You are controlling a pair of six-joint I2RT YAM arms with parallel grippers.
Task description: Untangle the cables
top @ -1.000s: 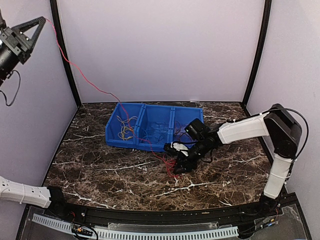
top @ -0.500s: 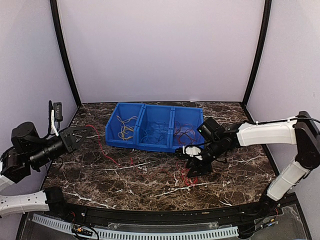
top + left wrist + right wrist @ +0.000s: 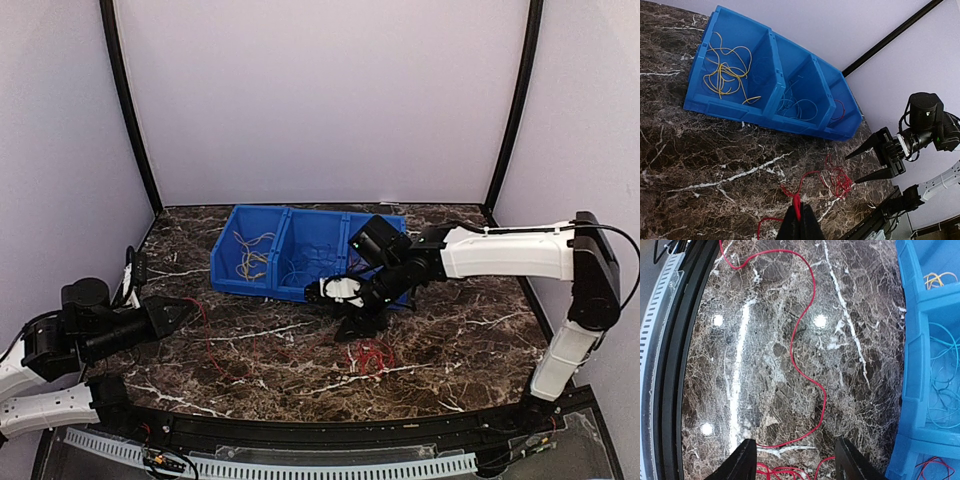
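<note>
Cables [image 3: 839,178]: left end effector [image 3: 797,214] grasping red; right end effector [image 3: 794,444] released – bin [image 3: 730,107] nearby

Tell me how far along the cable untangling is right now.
Yellow cables and blue cables already lie in separate compartments of the bin. The left fingers pinch one red cable trailing over the table. The red clump near the open right fingers remains to untangle.

Three-compartment bin [image 3: 250,288] at the back middle of the table [image 3: 470,330], cables [image 3: 727,75] in each compartment, loose cable [image 3: 375,355] on the table before the bin, one end pinched in the left gripper [image 3: 185,312] at left, its tangle just before the right gripper [image 3: 352,325], near the bin's right half.
</note>
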